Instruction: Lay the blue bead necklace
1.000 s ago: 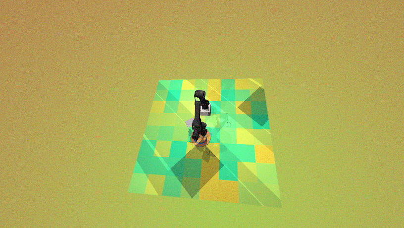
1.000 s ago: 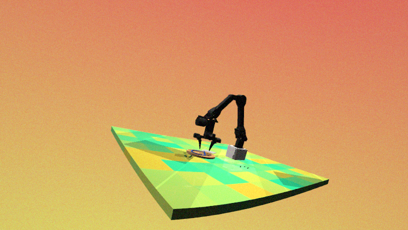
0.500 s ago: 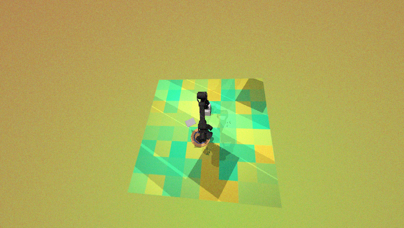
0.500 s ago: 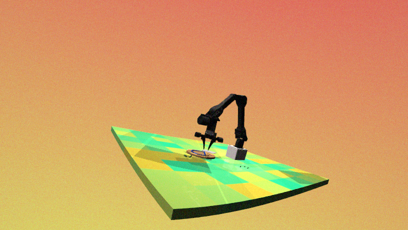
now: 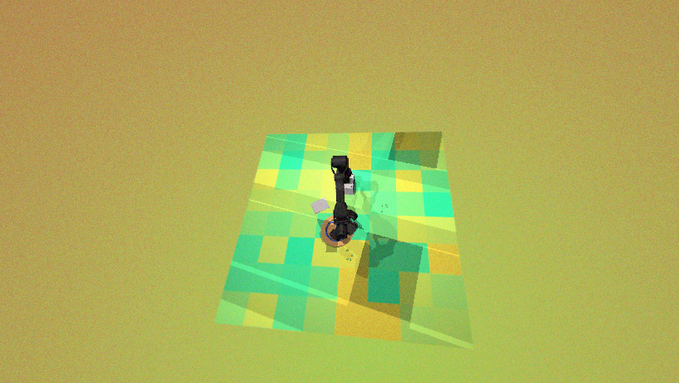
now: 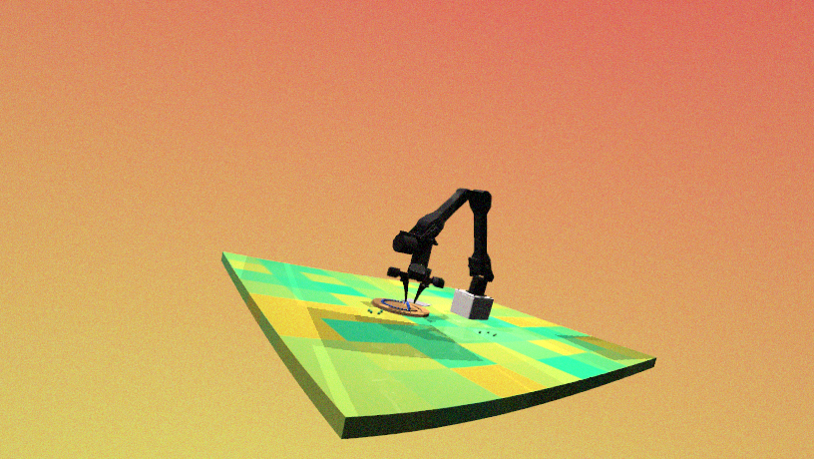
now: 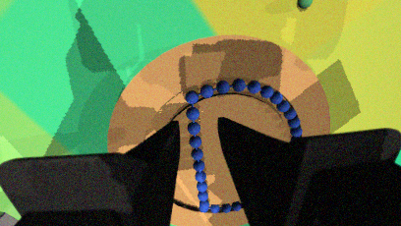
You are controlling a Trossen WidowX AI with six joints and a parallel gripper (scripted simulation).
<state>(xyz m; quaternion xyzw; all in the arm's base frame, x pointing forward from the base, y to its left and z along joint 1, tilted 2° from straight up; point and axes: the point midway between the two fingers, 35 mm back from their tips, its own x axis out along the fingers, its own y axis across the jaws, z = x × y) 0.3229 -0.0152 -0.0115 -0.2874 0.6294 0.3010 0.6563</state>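
Observation:
The round tan bead board (image 7: 147, 113) (image 6: 422, 312) (image 5: 329, 231) lies flat on the checkered table. The blue bead necklace (image 7: 239, 84) (image 6: 389, 301) lies on the board. One part follows the curved groove along the near and left side. Another part runs straight across the middle of the board, outside the groove. My gripper (image 7: 199, 126) (image 6: 411, 299) (image 5: 340, 233) points down over the board with its tips close to the surface. Its fingers are closed to a narrow gap and straddle the straight strand without touching the beads.
The arm's grey base block (image 6: 471, 303) (image 5: 350, 183) stands just behind the board. A flat grey square (image 5: 319, 205) lies to its left. Small loose green beads (image 5: 348, 256) (image 7: 304, 4) lie beside the board, and others (image 6: 484, 331) lie further off.

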